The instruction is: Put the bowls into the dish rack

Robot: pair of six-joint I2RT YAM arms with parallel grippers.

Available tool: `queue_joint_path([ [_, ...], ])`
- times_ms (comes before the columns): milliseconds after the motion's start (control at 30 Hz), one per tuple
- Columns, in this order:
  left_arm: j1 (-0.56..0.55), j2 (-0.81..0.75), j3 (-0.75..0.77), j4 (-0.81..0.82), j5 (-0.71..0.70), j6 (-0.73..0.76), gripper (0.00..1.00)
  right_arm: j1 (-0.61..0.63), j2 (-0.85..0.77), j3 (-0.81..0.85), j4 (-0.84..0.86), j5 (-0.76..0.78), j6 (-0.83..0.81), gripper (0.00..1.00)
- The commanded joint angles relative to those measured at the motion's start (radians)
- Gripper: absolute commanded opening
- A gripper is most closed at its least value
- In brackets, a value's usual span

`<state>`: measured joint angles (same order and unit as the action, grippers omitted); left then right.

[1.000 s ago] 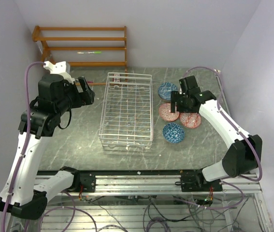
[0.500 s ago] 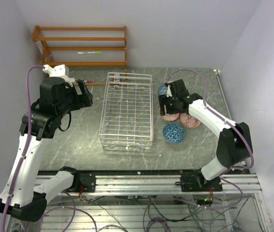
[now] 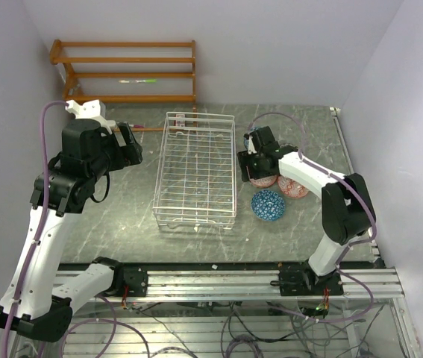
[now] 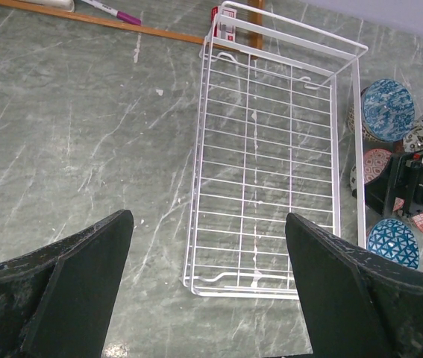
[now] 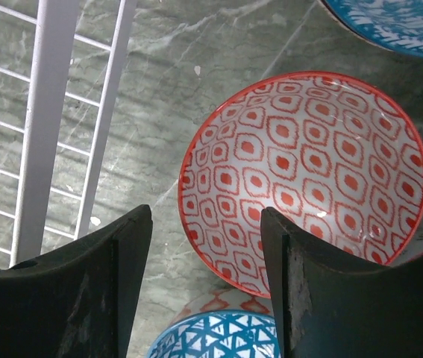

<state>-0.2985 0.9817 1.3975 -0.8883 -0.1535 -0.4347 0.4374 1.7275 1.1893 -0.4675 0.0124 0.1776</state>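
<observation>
The white wire dish rack (image 3: 196, 212) lies empty mid-table; it also shows in the left wrist view (image 4: 198, 149). The bowls sit to its right: a red one (image 3: 265, 180), another red one (image 3: 296, 186), a blue one (image 3: 268, 203) in front. The left wrist view also shows the far blue bowl (image 4: 387, 110) and a grey-white one (image 4: 420, 136). My right gripper (image 3: 250, 170) is open, low over the left rim of the red bowl (image 5: 315, 164), fingers either side of that rim (image 5: 205, 224). My left gripper (image 3: 133, 142) is open and empty, high, left of the rack (image 4: 207, 224).
An orange wooden slatted shelf (image 3: 125, 71) stands against the back wall. A marker pen (image 4: 110, 13) lies beside a wooden slat by the rack's far end. The rack's side wire (image 5: 47, 112) is close to my right gripper's left finger. A blue bowl (image 5: 218, 339) lies just below it.
My right arm has swung left and down from above the middle of the bowls to the red bowl's rim beside the rack. The left arm has barely moved.
</observation>
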Motion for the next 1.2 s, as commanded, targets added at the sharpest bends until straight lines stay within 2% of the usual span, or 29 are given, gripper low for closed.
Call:
queue_joint_path([
  [0,-0.004,-0.002,-0.008,-0.011,-0.012,-0.005,0.95,0.025,0.032,0.001,0.038,0.041,-0.01,0.59],
  [67,-0.004,-0.004,-0.011,-0.014,-0.015,-0.005,0.95,0.035,0.041,-0.002,0.046,0.069,-0.006,0.58],
  [267,-0.004,-0.002,-0.007,-0.021,-0.009,0.003,0.95,0.064,0.062,0.01,0.049,0.195,0.004,0.44],
  [533,-0.003,-0.012,-0.031,-0.02,-0.007,-0.002,0.95,0.114,0.105,0.01,0.037,0.307,-0.021,0.4],
  [833,-0.004,-0.025,-0.041,-0.019,0.001,-0.018,0.94,0.121,0.079,0.03,0.041,0.351,-0.032,0.01],
  [1000,-0.003,-0.027,-0.039,-0.014,-0.001,-0.022,0.94,0.121,0.019,0.095,0.017,0.331,-0.031,0.0],
  [1167,-0.004,-0.014,-0.01,-0.023,-0.003,-0.02,0.94,0.121,-0.04,0.245,-0.077,0.275,0.02,0.0],
])
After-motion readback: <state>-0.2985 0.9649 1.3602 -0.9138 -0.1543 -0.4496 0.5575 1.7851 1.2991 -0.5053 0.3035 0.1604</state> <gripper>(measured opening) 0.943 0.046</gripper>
